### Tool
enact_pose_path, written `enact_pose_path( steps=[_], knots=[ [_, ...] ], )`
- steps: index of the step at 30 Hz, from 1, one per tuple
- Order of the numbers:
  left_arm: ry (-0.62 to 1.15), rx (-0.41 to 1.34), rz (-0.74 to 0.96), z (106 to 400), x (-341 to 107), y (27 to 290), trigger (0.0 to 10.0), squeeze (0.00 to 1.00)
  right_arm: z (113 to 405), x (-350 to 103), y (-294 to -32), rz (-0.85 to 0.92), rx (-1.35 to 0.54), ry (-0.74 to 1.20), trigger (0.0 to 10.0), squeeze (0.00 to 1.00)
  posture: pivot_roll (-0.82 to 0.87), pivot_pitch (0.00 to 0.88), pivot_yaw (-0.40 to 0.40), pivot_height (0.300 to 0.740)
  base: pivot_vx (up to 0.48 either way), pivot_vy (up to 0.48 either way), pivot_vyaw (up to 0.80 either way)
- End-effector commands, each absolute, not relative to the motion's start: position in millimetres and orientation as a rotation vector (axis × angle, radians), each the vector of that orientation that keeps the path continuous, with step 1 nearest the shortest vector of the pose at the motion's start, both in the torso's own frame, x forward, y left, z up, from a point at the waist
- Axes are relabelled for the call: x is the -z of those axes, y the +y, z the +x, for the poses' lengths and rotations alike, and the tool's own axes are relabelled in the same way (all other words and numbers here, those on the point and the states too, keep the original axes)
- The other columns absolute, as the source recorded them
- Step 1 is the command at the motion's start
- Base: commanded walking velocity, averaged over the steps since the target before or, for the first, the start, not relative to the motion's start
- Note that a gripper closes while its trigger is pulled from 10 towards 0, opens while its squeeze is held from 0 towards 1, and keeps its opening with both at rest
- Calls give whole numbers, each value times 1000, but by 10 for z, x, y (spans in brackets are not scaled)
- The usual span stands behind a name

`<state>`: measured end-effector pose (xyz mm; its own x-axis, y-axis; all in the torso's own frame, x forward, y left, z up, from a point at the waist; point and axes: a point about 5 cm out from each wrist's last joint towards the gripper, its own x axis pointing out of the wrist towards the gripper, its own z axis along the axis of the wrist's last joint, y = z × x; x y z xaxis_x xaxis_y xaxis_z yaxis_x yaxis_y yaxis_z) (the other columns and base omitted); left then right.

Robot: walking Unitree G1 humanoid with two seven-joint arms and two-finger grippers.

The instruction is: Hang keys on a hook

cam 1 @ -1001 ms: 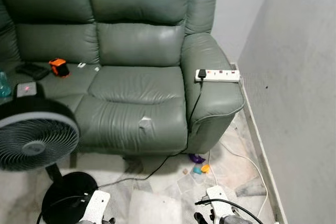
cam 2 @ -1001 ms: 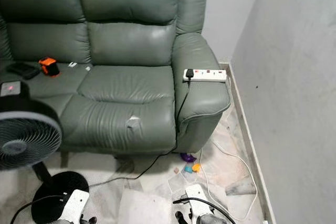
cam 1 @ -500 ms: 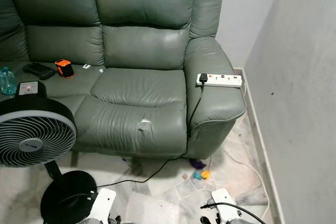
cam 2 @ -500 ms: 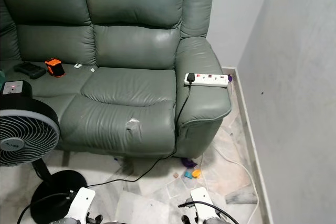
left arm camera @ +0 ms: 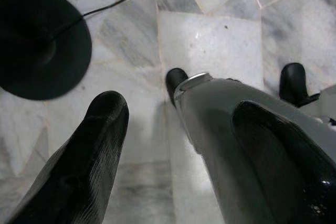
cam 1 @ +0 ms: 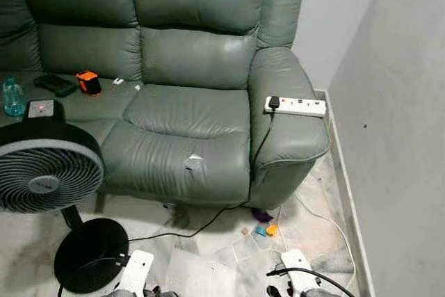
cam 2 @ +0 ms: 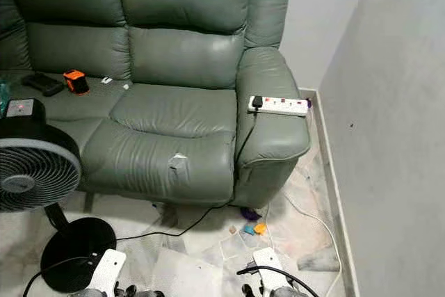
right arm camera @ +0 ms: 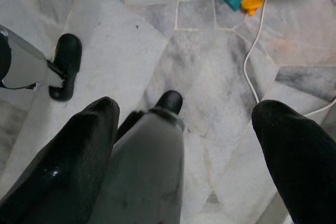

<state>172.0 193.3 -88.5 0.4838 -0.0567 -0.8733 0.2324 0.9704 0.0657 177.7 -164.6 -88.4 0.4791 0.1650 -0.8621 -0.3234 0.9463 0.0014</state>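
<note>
Both arms hang low over the marble floor in front of a green leather sofa. My left gripper is open, its two black fingers spread wide with nothing held; my own silver leg and black foot lie beneath it. My right gripper is open too, with fingers wide apart above the floor tiles and nothing in it. The white wrist housings of both arms sit at the bottom edge of the eye views.
A standing fan with a black round base is at the left. A white power strip lies on the sofa's armrest, its black cord running to the floor. Small coloured toys and a white cable lie near the right wall.
The whole picture has shifted a little, so the camera moved; the sofa, fan and power strip stay where they were. The arms still hang low.
</note>
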Motion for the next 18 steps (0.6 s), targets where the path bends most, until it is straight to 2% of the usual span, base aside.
enact_pose_path(
  steps=[1,13,18],
  knots=[
    [1091,155,188,1629,916,2005,10000,0,1748,901,-1590,-157,-308,1039,10000,0,44,108,-24,740,0,480,0],
    [1094,160,199,1626,917,2008,10000,0,1755,898,-1583,-158,-309,1037,10000,0,43,110,-22,740,0,470,0],
    [1087,153,207,1632,914,2014,10000,0,1761,895,-1582,-157,-308,1033,10000,0,44,110,-24,740,0,0,0]
  ],
)
